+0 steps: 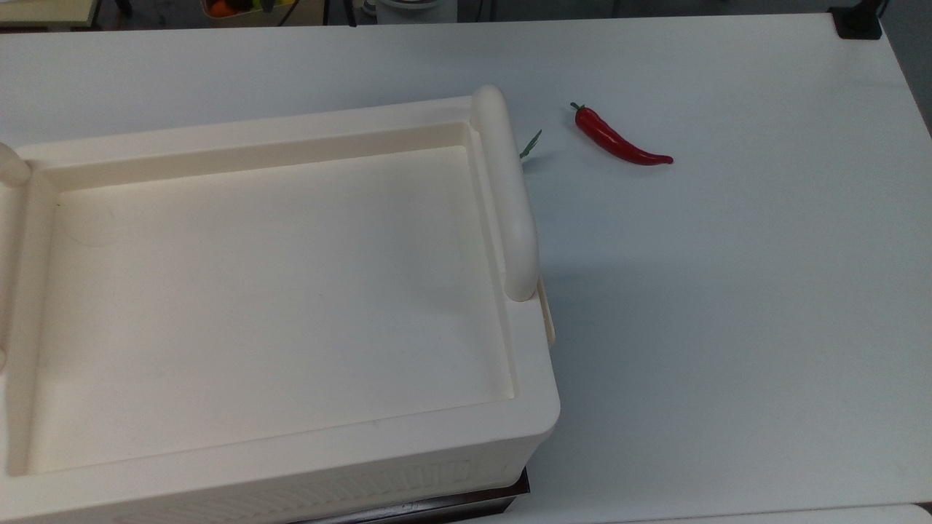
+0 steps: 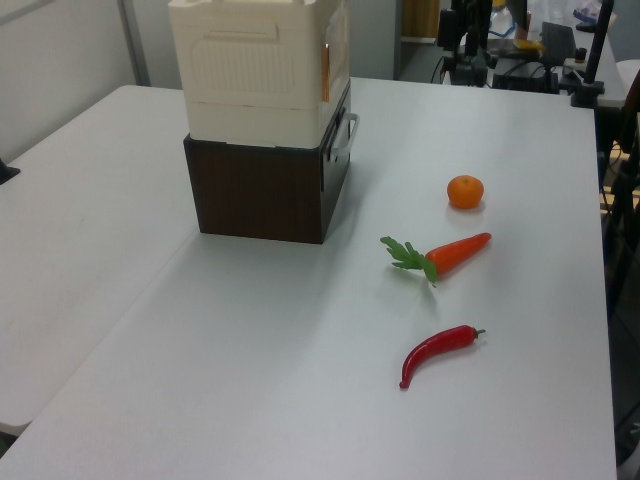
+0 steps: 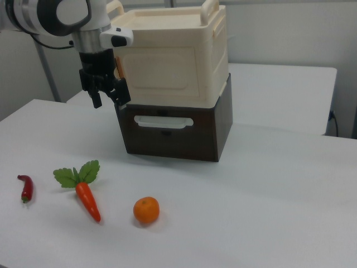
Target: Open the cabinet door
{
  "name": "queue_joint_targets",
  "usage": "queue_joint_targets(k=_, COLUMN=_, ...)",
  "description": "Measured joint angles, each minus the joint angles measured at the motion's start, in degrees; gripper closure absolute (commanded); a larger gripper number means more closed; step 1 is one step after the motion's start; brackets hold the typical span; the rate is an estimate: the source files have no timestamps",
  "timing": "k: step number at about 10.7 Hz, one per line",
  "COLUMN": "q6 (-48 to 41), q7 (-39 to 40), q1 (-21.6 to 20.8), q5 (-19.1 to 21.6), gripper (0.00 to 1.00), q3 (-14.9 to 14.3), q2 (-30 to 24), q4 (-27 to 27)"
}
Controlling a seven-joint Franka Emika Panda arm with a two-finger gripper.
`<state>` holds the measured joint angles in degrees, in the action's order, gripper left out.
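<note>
On the white counter [image 3: 279,184], a cream plastic cabinet with a recessed tray-like top [image 3: 173,61] sits stacked on a dark brown box with a pale drawer handle [image 3: 170,131], which raises its front to a height the arm can meet side-on. The cabinet door, a thin cream panel with a raised frame edge [image 3: 162,68], looks shut, flush in the front face in the right view. The black two-finger end effector [image 3: 106,97] hangs well out in front of the door's edge at the right view's left, probably to move in and catch that edge. Its fingers point down, wide apart, holding nothing; neither touches the cabinet. A red chilli pepper [image 3: 25,188], an orange carrot with green leaves [image 3: 85,192] and a small orange [image 3: 146,210] lie well apart from the cabinet, likely mere bystanders.
</note>
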<state>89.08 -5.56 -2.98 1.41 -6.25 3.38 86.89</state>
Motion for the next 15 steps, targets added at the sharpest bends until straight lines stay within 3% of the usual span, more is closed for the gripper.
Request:
queue_joint_targets(k=13, q6=2.3, q7=0.0, q1=0.0, q5=0.0, gripper=0.00, q3=-0.5, q2=0.1, q4=0.3)
queue_joint_targets(k=15, q6=2.9, q7=0.1, q1=0.0, q5=0.0, gripper=0.31, q3=-0.5, q2=0.1, q4=0.3)
